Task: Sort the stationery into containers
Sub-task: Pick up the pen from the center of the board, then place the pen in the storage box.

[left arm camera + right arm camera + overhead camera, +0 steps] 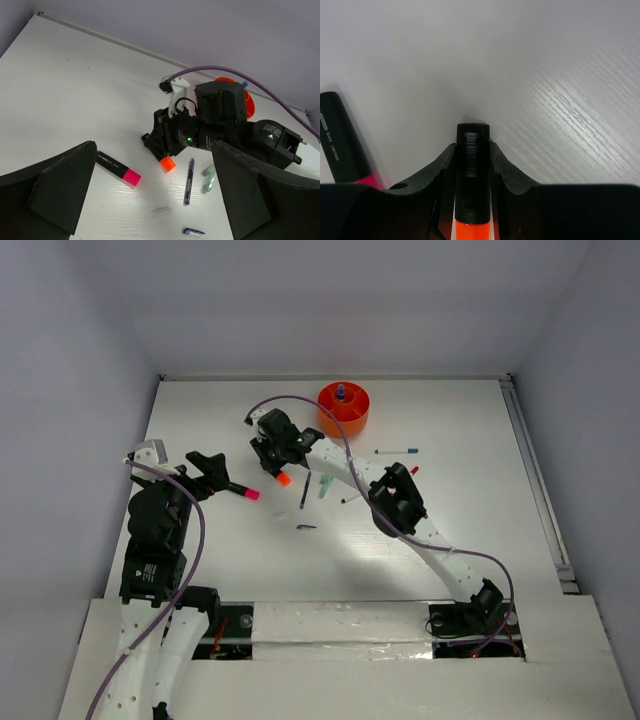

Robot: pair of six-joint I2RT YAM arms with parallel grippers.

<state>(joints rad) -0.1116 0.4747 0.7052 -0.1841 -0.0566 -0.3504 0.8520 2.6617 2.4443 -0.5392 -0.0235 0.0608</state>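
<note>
My right gripper (272, 466) is shut on an orange-capped black marker (283, 478), held low over the table left of the round orange tub (343, 410). In the right wrist view the marker's black barrel (472, 165) sits clamped between the fingers. A blue-capped bottle (341, 393) stands in the tub. My left gripper (207, 473) is open and empty beside a pink-capped black marker (241, 491), which also shows in the left wrist view (118, 168). A dark blue pen (304, 490) and a pale green pen (325, 486) lie mid-table.
A white pen with a blue tip (397, 451) and a red-tipped pen (413, 471) lie right of the tub. A small blue cap (306, 527) and a clear cap (161, 211) lie loose nearer the front. The right arm's elbow (398, 498) is held up above mid-table.
</note>
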